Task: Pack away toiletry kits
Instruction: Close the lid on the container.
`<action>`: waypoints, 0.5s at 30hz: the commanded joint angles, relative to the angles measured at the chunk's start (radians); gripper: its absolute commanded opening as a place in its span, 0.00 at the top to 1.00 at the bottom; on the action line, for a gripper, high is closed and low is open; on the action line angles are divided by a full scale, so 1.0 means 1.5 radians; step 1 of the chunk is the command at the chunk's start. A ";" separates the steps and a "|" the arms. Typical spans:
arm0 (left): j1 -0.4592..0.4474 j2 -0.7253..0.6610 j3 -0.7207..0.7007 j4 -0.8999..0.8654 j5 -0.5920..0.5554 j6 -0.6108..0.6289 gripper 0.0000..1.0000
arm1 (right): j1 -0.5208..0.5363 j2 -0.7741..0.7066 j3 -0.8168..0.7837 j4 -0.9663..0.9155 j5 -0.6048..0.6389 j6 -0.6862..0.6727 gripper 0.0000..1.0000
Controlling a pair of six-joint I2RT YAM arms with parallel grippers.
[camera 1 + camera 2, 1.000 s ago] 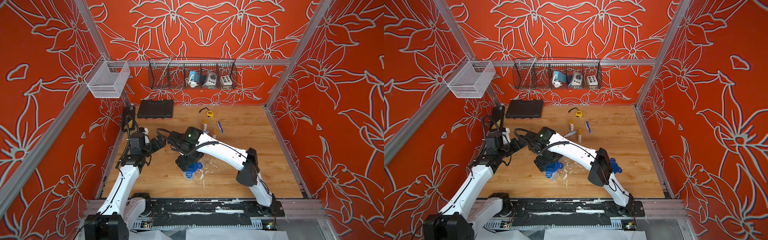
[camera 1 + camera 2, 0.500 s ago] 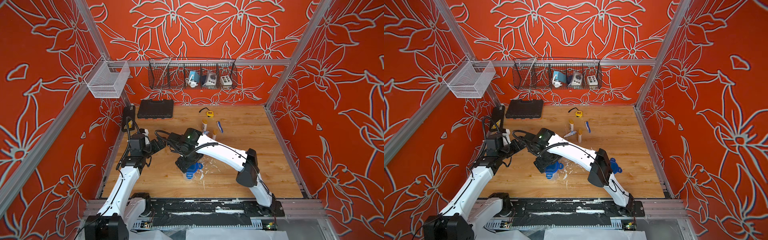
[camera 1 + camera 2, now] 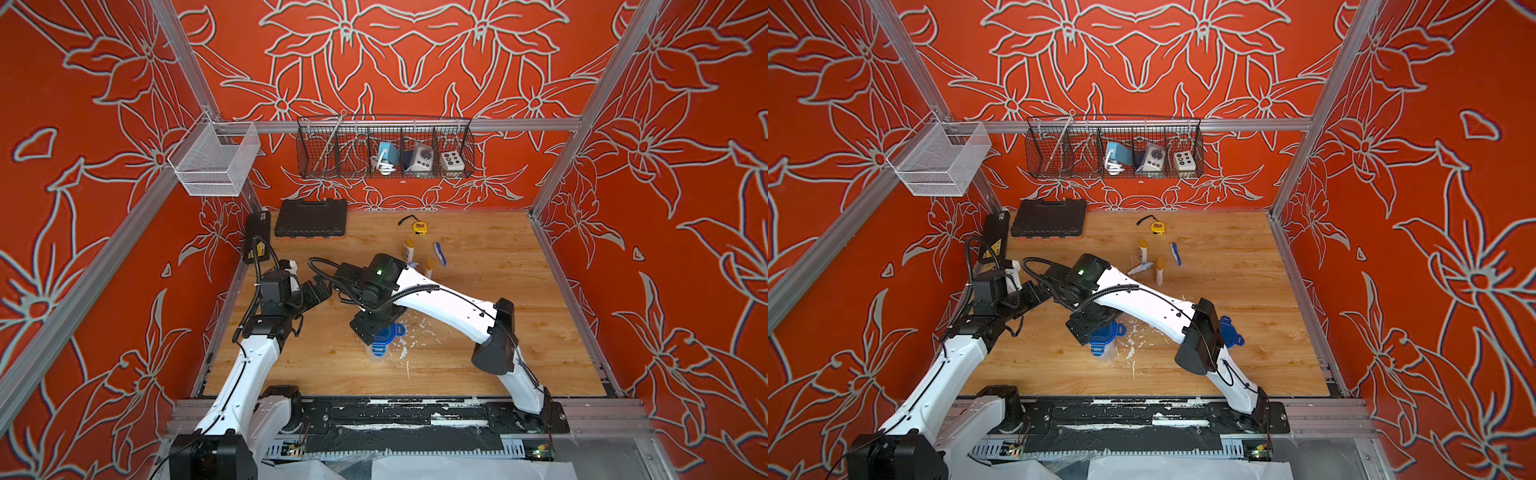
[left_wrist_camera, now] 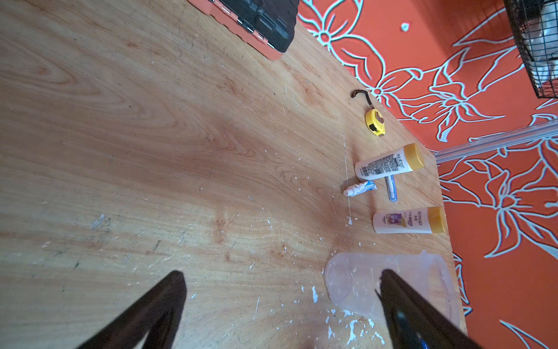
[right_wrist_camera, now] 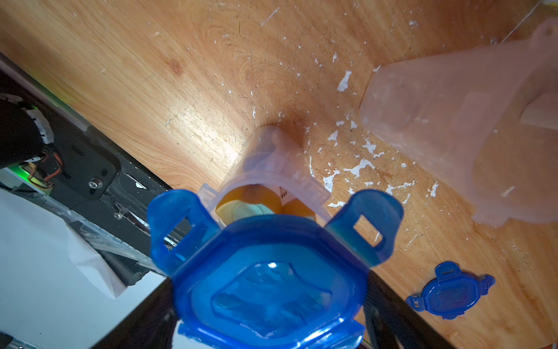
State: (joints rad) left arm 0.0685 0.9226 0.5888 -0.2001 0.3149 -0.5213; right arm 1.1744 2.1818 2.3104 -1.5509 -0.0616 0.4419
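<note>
Though small, "REPAND" on one yellow-capped bottle.

I can make out one brand, in the left wrist view: "REPAND", printed on the nearer yellow-capped bottle. The farther bottle carries a barcode and fine print that is too small for me to read. The yellow sticker on the black box at the left wall is illegible.
</note>
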 commanded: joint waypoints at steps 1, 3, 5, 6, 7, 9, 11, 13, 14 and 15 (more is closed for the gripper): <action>0.001 -0.011 0.000 0.003 -0.001 0.006 0.02 | 0.006 0.022 0.022 -0.022 0.020 -0.005 0.22; 0.001 -0.013 -0.002 0.002 -0.003 0.006 0.02 | 0.006 0.029 0.029 -0.024 0.019 -0.006 0.22; 0.002 -0.017 -0.002 -0.001 -0.007 0.008 0.02 | 0.008 0.036 0.033 -0.027 0.018 -0.007 0.22; 0.001 -0.018 -0.002 -0.003 -0.009 0.009 0.02 | 0.009 0.038 0.033 -0.026 0.018 -0.008 0.22; 0.001 -0.020 -0.002 -0.004 -0.010 0.010 0.02 | 0.009 0.041 0.033 -0.024 0.017 -0.007 0.22; 0.002 -0.020 -0.002 -0.006 -0.010 0.010 0.02 | 0.009 0.044 0.033 -0.024 0.016 -0.006 0.22; 0.001 -0.022 -0.002 -0.007 -0.010 0.010 0.02 | 0.010 0.043 0.024 -0.025 0.015 -0.004 0.22; 0.002 -0.023 -0.001 -0.008 -0.010 0.010 0.02 | 0.010 0.038 0.012 -0.020 0.016 -0.002 0.22; 0.002 -0.023 -0.001 -0.008 -0.009 0.010 0.02 | 0.010 0.036 0.008 -0.018 0.017 -0.002 0.22; 0.002 -0.023 -0.001 -0.008 -0.009 0.010 0.02 | 0.010 0.035 0.006 -0.017 0.019 -0.001 0.22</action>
State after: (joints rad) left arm 0.0685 0.9039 0.5888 -0.2008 0.3080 -0.5171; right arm 1.1805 2.2341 2.3360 -1.5551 -0.0528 0.4328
